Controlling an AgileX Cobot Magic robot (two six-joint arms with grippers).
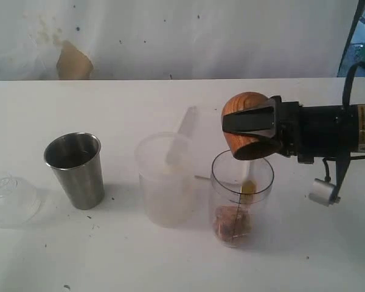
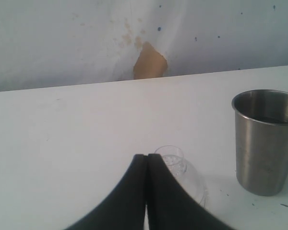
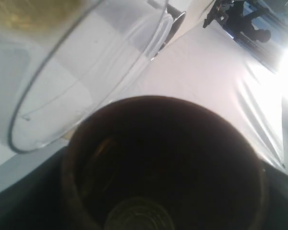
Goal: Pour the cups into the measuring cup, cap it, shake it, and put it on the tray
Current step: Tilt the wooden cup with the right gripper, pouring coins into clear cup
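Note:
My right gripper [image 1: 248, 125] is shut on the brown wooden cup [image 1: 243, 103] and holds it tipped on its side, mouth down, over the clear measuring cup [image 1: 240, 198]. Brown matter lies at the measuring cup's bottom, and a yellowish streak shows just under the wooden cup's mouth. In the right wrist view the wooden cup's dark inside [image 3: 163, 167] fills the lower middle of the frame, below and right of the measuring cup's rim [image 3: 86, 72]. The steel tumbler [image 1: 76, 169] and the frosted cup [image 1: 164, 179] stand upright to the left. My left gripper [image 2: 147, 155] is shut and empty near the steel tumbler [image 2: 266, 139]. The tray [image 1: 198, 128] lies faintly visible behind the frosted cup.
A clear domed cap [image 1: 9, 198] lies at the table's far left, just behind my left fingertips as the cap [image 2: 185, 170] in the left wrist view. A white backdrop with a brown patch [image 1: 73, 61] closes the table's far edge.

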